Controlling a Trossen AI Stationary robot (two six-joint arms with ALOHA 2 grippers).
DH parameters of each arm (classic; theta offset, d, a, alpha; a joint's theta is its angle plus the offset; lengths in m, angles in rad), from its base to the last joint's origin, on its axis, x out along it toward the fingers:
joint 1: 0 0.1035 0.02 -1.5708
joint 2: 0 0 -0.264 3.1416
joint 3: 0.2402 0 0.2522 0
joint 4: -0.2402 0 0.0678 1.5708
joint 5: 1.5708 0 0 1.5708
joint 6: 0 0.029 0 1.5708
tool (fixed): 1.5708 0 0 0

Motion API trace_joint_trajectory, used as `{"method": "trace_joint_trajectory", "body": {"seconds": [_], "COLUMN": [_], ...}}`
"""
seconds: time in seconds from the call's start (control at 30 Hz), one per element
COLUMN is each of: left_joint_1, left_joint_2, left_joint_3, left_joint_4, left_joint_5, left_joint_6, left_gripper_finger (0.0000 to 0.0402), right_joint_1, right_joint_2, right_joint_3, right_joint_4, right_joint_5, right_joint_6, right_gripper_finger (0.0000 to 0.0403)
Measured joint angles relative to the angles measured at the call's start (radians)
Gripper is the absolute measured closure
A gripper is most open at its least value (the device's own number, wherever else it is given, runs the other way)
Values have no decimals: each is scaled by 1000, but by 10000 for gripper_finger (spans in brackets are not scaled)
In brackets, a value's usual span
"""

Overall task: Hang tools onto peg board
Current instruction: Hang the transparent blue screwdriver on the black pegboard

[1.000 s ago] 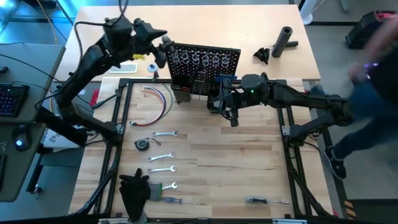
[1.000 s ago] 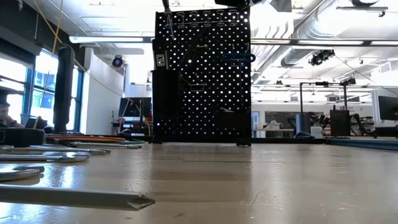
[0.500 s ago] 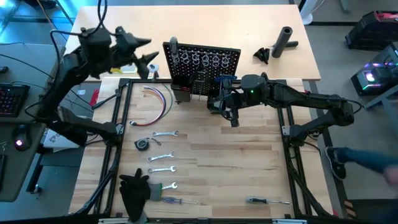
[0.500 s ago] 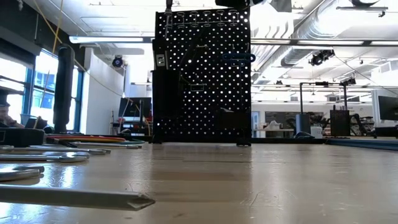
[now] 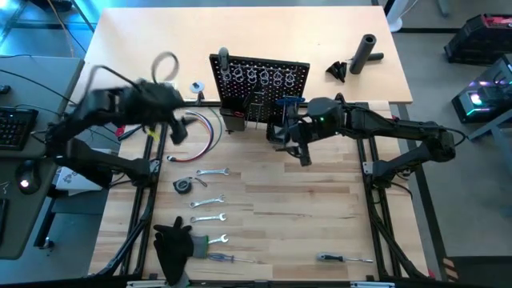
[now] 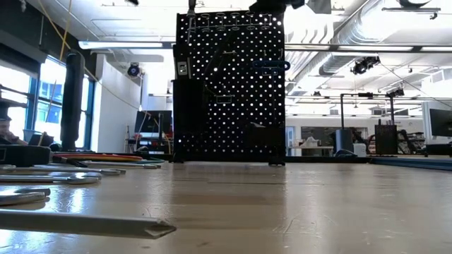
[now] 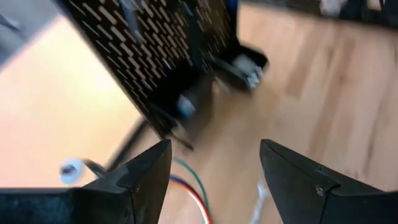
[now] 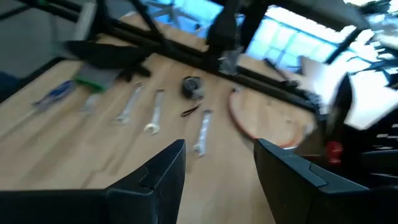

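Note:
The black peg board stands upright at the table's far middle. A grey-handled tool sticks up at its top left corner and a blue-handled one hangs on its near face. Several silver wrenches, a round tape measure and screwdrivers lie on the near left of the table. My left gripper hangs open and blurred above the table, left of the board. My right gripper hovers open just in front of the board. Both wrist views show nothing between the fingers.
A bundle of coloured wires lies under my left gripper. A black glove-like cloth sits at the near left. A black cylinder lies at the far right. One more tool lies near the front edge. Black frame rails border the work area.
My left gripper has drawn away from the peg board's top left corner, gone toward the table's left and near edge, sunk and tipped downward. The grey-handled tool stays at that corner. A person at the right has left the high view.

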Motion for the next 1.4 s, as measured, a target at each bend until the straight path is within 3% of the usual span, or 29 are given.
{"method": "trace_joint_trajectory", "body": {"seconds": [0.17,0.27,0.43,0.63,1.0,1.23,1.4], "left_joint_1": [-123,-198,-325,-480,-817,-968,-1054], "left_joint_2": [-35,-39,-24,27,292,471,543], "left_joint_3": [-229,-381,-615,-785,-854,-855,-833], "left_joint_4": [29,110,355,607,954,1151,1205], "left_joint_5": [11,71,163,175,167,145,82], "left_joint_6": [-92,-144,-227,-319,-353,-434,-498], "left_gripper_finger": [163,163,163,163,163,163,163], "right_joint_1": [7,33,99,192,355,435,506], "right_joint_2": [12,38,119,244,405,412,412], "right_joint_3": [0,0,0,0,-1,-1,-1], "right_joint_4": [-88,-133,-160,-122,0,42,111], "right_joint_5": [-141,-198,-207,-206,-183,-35,54], "right_joint_6": [3,3,6,55,217,341,371], "right_gripper_finger": [217,217,217,217,217,217,217]}}
